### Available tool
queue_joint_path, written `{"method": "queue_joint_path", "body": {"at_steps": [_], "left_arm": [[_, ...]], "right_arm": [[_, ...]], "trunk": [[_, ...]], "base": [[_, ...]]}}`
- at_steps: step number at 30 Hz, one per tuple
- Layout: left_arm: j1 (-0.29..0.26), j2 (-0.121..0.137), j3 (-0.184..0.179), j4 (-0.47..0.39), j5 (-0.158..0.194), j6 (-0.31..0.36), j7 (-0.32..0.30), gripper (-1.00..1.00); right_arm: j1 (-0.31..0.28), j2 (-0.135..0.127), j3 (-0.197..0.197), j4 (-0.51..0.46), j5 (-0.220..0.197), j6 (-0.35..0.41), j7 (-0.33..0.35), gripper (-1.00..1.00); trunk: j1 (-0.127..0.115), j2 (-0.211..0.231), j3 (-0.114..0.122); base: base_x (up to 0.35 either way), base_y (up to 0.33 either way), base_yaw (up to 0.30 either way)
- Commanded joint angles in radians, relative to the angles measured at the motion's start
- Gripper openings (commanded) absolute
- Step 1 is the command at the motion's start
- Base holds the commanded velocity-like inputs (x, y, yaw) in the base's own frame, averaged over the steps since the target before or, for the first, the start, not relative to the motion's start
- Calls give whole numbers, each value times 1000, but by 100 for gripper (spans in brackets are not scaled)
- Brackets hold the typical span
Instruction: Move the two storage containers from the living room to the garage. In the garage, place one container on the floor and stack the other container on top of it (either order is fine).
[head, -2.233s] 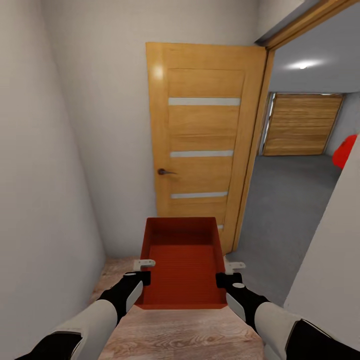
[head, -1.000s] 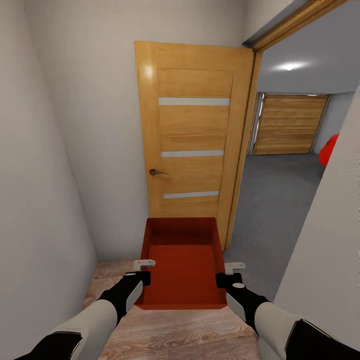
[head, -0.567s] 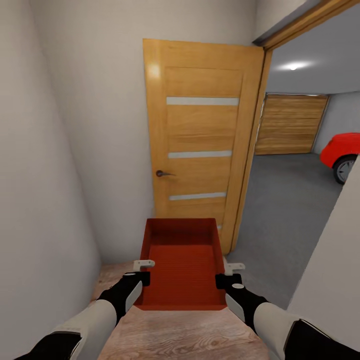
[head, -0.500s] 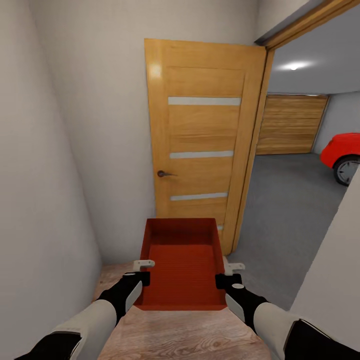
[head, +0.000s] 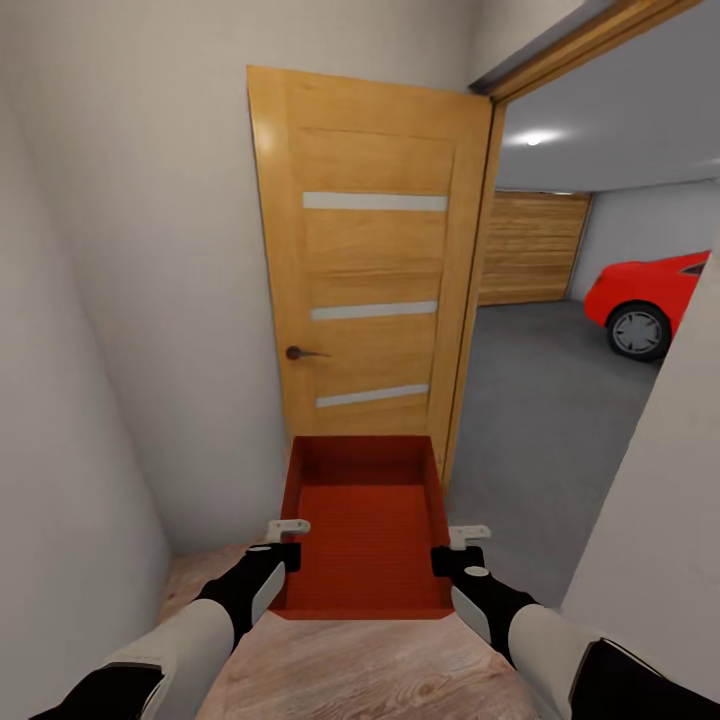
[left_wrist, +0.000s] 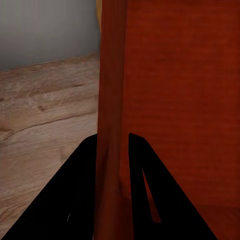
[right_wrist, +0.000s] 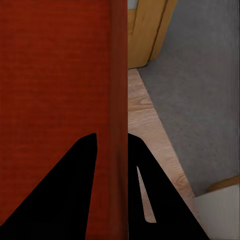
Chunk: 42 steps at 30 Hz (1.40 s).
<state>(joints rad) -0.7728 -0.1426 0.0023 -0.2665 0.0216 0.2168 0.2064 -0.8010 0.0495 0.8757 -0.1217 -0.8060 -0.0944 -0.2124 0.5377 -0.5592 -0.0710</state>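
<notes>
I hold one orange-red storage container (head: 362, 525) level in front of me, over light wood planks. My left gripper (head: 287, 541) is shut on its left wall (left_wrist: 111, 100), and my right gripper (head: 452, 548) is shut on its right wall (right_wrist: 119, 90). The bin is empty, its ribbed bottom facing up. Through the doorway at the right lies the garage with its dark grey concrete floor (head: 540, 420) and a wide plank door (head: 528, 250) at the back.
An open orange wooden door (head: 370, 270) with three pale strips stands straight ahead. White walls close in at the left (head: 60, 420) and near right (head: 660, 500). A red car (head: 650, 300) is parked in the garage at the right.
The whole view has swung to the right and forward, so the wooden door sits further left and more of the garage and red car shows. The bin stays in both grippers as before.
</notes>
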Motion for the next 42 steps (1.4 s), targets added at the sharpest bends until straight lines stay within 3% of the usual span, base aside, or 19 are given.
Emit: {"method": "queue_joint_path", "body": {"at_steps": [1,24,42], "left_arm": [[0,38,0,-4,-20,8,8,-100],[0,38,-1,-3,-20,8,8,-100],[0,38,0,-2,-20,7,8,-100]], "right_arm": [[-1,-11,-6,33,-10,-5,-5,-100],[-1,-11,-5,33,-10,-5,-5,-100],[-1,-11,-6,33,-10,-5,-5,-100]], "trunk": [[0,-2,-2],[0,-2,-2],[0,-2,-2]], "base": [[12,14,-286],[8,7,-281],[195,175,-33]]}}
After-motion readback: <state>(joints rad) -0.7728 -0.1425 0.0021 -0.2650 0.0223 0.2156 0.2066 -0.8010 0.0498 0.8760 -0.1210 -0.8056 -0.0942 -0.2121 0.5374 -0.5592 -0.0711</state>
